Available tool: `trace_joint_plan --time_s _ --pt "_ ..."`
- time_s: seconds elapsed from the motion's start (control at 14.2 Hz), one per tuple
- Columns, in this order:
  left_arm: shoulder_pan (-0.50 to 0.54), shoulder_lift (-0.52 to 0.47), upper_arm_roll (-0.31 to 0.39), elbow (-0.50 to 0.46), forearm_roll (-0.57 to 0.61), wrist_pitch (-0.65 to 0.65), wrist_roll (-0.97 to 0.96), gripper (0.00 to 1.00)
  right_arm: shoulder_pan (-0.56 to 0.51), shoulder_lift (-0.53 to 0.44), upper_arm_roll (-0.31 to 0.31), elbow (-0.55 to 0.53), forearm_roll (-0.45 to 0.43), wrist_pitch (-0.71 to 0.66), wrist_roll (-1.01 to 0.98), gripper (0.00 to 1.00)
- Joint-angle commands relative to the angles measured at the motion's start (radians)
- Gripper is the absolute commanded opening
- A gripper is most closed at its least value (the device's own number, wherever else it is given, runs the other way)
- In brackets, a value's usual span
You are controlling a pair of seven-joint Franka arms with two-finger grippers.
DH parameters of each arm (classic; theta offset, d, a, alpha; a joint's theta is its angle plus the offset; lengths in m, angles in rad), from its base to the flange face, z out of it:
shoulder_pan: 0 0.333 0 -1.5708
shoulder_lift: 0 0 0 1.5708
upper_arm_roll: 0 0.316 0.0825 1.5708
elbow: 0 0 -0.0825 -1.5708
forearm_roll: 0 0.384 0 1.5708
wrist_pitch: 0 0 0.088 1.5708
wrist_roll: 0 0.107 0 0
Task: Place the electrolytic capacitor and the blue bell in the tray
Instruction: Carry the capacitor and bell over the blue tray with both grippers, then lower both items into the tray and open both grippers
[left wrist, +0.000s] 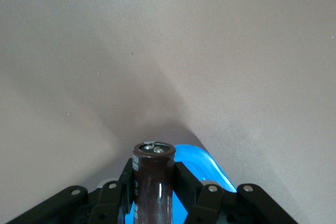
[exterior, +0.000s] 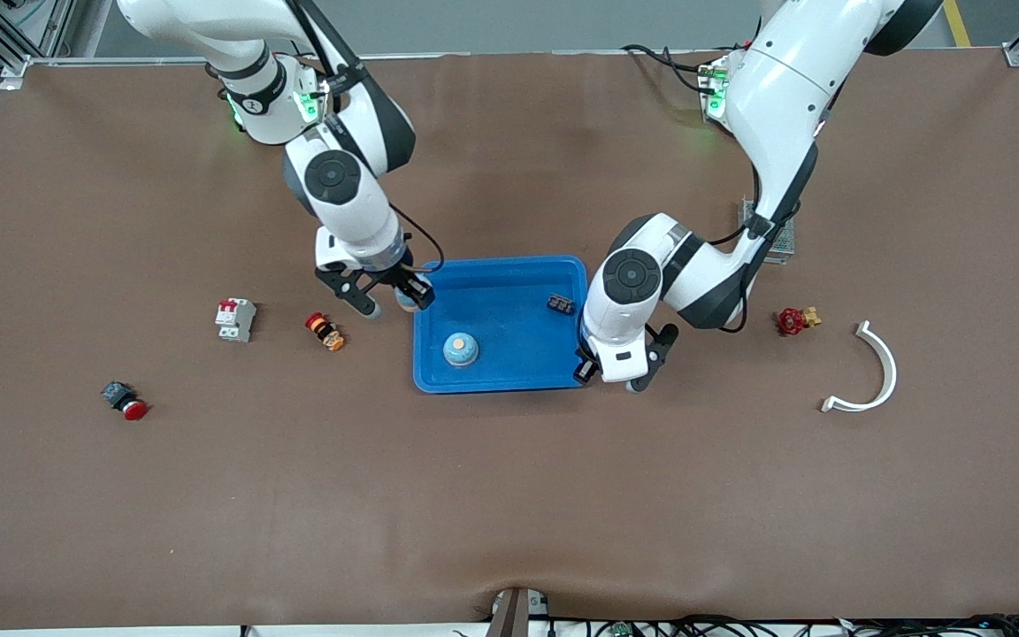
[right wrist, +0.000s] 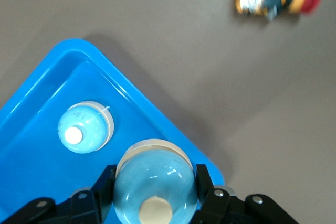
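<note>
The bright blue tray [exterior: 509, 382] lies mid-table. In it sit a blue bell [exterior: 461, 349] and a small black part [exterior: 560, 305]. My right gripper [exterior: 396, 303] is shut on a second blue bell [right wrist: 155, 192] and holds it over the tray's corner toward the right arm's end. The right wrist view shows the tray rim [right wrist: 157, 114] and the bell lying in it [right wrist: 84, 128]. My left gripper [exterior: 613, 379] is over the tray's edge toward the left arm's end, shut on a dark brown electrolytic capacitor [left wrist: 153, 182], above a tray corner [left wrist: 210, 169].
Toward the right arm's end lie a white circuit breaker [exterior: 235, 318], an orange and red button [exterior: 325, 331] and a red push button [exterior: 125, 400]. Toward the left arm's end lie a red valve [exterior: 795, 319], a white curved piece [exterior: 872, 372] and a grey mesh box [exterior: 775, 241].
</note>
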State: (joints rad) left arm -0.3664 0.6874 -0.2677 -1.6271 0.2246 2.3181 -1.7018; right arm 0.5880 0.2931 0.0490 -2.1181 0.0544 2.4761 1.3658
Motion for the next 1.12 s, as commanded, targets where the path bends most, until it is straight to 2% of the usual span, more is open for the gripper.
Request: trace_joint_plan --time_s 0.0,0.21,0.49,0.98,1.05 --pt "-0.035 0.017 0.004 0.027 -0.016 -0.022 -0.032 0.0 0.044 0.063 -0.011 0.036 -0.008 0.013 0.104 0.0" --pt "-0.057 0.04 0.004 0.029 -0.016 -0.016 -0.053 0.0 0.075 0.104 -0.011 0.043 -0.01 0.067 0.154 0.0" --pt "-0.071 0.063 0.002 0.044 -0.016 -0.005 -0.071 0.0 0.108 0.193 -0.018 0.105 -0.013 0.079 0.191 0.0" --pt "-0.098 0.115 0.004 0.075 -0.016 0.049 -0.076 0.0 0.119 0.244 -0.021 0.113 -0.033 0.104 0.197 0.0" --pt "-0.103 0.116 0.004 0.079 -0.016 0.049 -0.076 0.15 0.119 0.244 -0.021 0.116 -0.033 0.106 0.206 0.0"
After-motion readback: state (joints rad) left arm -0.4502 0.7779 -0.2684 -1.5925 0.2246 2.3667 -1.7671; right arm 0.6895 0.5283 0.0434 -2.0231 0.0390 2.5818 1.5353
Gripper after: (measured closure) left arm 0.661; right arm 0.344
